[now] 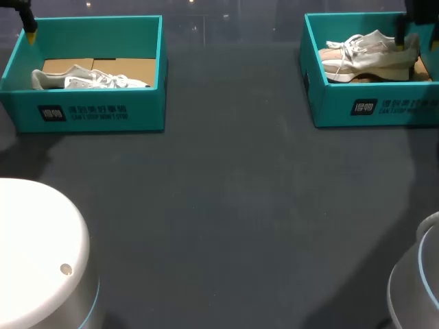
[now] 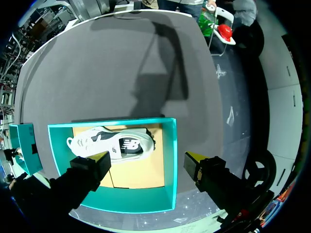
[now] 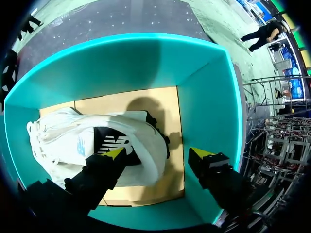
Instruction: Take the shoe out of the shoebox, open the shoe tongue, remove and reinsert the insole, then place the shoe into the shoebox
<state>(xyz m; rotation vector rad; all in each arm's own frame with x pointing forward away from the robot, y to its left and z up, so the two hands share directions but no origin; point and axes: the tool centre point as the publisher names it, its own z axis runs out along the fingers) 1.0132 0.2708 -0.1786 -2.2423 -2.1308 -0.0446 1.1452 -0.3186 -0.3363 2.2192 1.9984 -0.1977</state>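
- left gripper [image 2: 146, 159] — released, fingers wide apart, nothing between them. It hangs over a corner of the left shoebox [image 1: 82, 113]. One finger is above the cardboard floor and the other is outside the side wall, so the wall runs under the gap.
- The left shoebox is teal and open-topped, at the far left of the table [image 1: 226, 205].
- left shoe [image 1: 89, 80] — pale, with a dark patch on the side. It lies on its side on the box's cardboard floor, ahead of my left fingers and apart from them.
- The table is dark grey. The two boxes stand well apart on it.
- right shoebox [image 1: 374, 106] — the same teal, open-topped, at the far right.
- right shoe [image 1: 370, 58] — pale, laces showing, lying inside the box with its toe end toward the table's middle and its heel end under my right arm.
- right gripper [image 3: 158, 154] — released, lowered inside the right shoebox. One fingertip sits over the shoe's heel part and the other over bare cardboard beside the box wall. I cannot tell whether the first tip touches the shoe.
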